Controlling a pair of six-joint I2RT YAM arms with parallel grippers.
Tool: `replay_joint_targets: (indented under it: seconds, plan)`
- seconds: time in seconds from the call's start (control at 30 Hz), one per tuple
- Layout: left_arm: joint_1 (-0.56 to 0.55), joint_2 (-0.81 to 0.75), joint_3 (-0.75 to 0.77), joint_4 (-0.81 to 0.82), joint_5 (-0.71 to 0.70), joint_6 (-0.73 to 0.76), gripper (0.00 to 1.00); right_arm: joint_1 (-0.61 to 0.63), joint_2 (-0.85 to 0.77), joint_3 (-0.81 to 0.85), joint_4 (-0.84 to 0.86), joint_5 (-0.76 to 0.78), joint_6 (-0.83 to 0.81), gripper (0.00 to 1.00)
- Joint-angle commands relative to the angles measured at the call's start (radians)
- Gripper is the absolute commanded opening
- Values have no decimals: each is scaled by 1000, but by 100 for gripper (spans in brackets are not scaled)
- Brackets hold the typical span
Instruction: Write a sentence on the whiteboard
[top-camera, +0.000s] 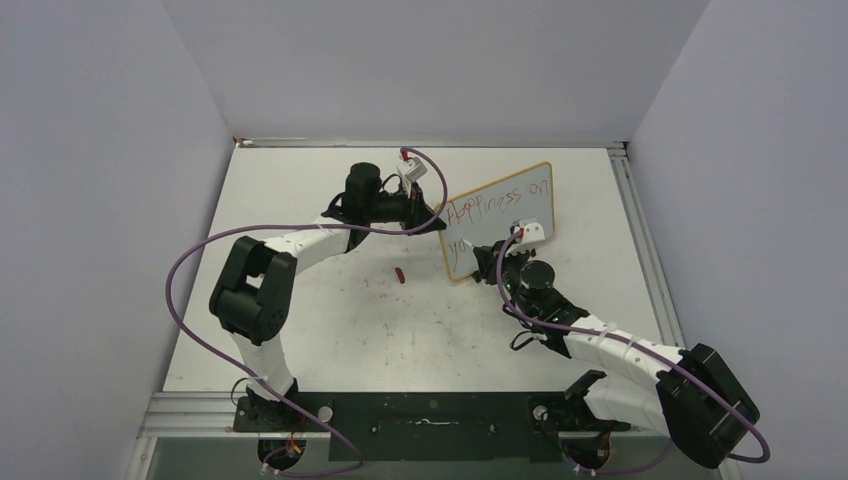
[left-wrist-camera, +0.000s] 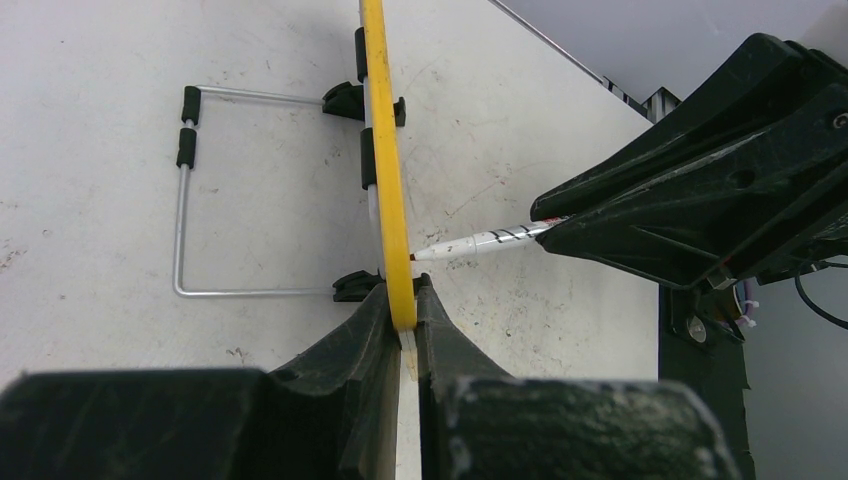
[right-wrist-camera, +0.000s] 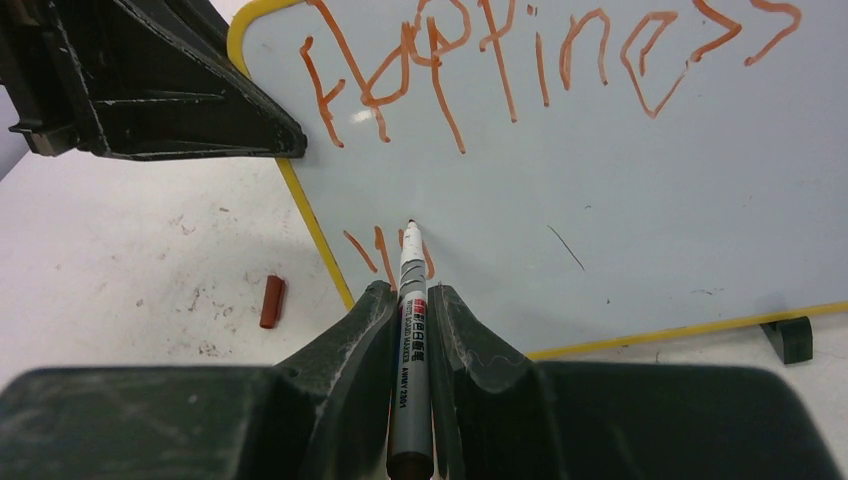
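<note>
Yellow frame of whiteboard (right-wrist-camera: 650, 200) clamped by left gripper (left-wrist-camera: 404, 295) — right gripper (right-wrist-camera: 412, 292) grips marker (right-wrist-camera: 412, 345).

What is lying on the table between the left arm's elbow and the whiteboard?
A small red cap, lying loose, touching neither the left arm's elbow nor the whiteboard. The top view shows it best.

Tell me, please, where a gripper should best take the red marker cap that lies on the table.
Probably its middle, from straight above, closing on the two long sides: the red marker cap lies flat on the table, apart from the whiteboard.
</note>
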Motion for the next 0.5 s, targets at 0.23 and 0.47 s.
replay_joint_targets:
  seconds: [0.23,0.47]
  plan:
    - [-9,-18,31,21,47,-10,0,-1,-16,27,46,-3,-4,5]
    - [-9,-22,31,22,46,-10,0,-1,-37,8,17,-26,-2,5]
